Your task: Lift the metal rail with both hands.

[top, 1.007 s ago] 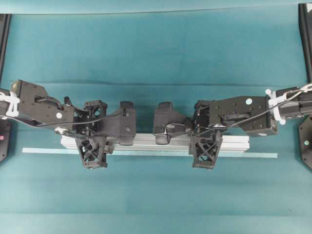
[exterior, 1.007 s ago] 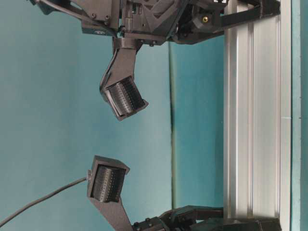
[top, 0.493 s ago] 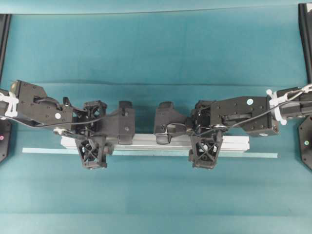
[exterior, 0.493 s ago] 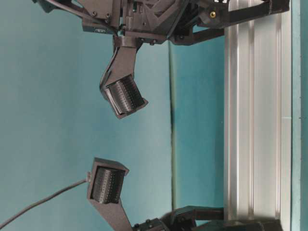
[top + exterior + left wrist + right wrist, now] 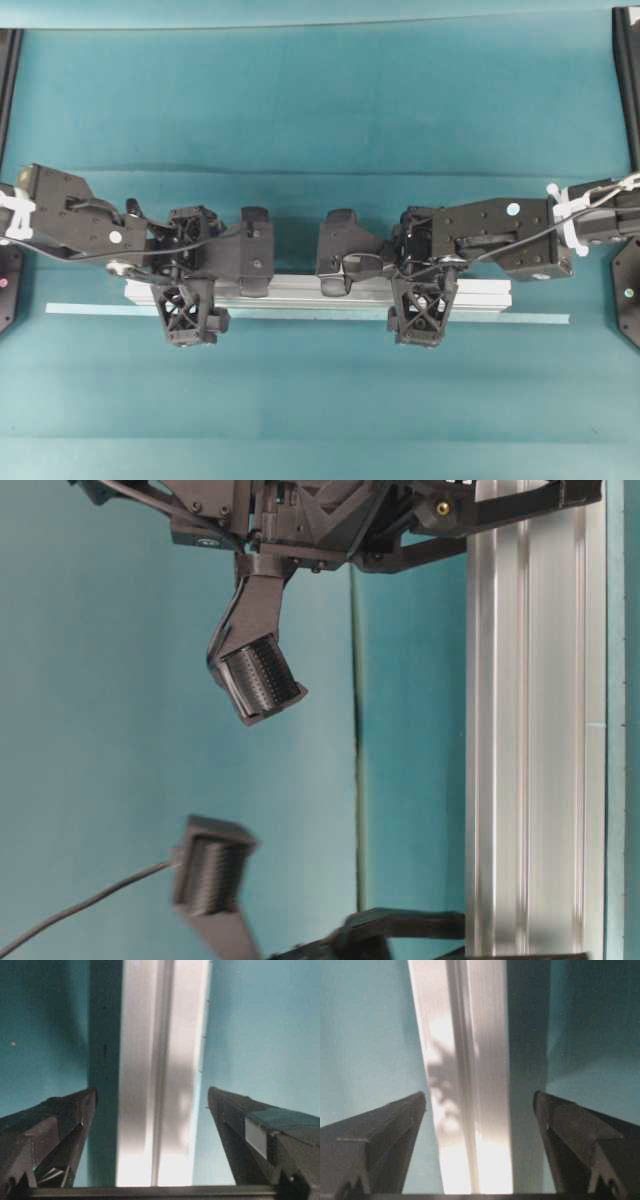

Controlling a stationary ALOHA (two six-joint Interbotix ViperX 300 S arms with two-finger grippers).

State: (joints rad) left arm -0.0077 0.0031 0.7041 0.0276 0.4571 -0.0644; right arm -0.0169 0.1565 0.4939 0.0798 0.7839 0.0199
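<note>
The metal rail [image 5: 300, 290] lies flat on the teal table, running left to right. My left gripper [image 5: 190, 272] is open and straddles the rail near its left end, one lattice finger [image 5: 188, 312] in front of it. My right gripper [image 5: 421, 270] is open and straddles it right of the middle. In the left wrist view the rail [image 5: 160, 1035] runs between my left gripper's [image 5: 151, 1091] spread fingers, with gaps on both sides. The right wrist view shows the same for the rail [image 5: 465, 1025] and my right gripper [image 5: 480, 1094]. The rail also shows in the table-level view [image 5: 525, 730].
A thin pale tape strip [image 5: 520, 317] lies along the front of the rail and sticks out past both its ends. Black frame posts [image 5: 625, 80] and black arm bases [image 5: 628, 290] stand at the table's side edges.
My left gripper has barely moved along the rail. My right gripper has barely moved. Both have opened wider and the rail has not moved.
</note>
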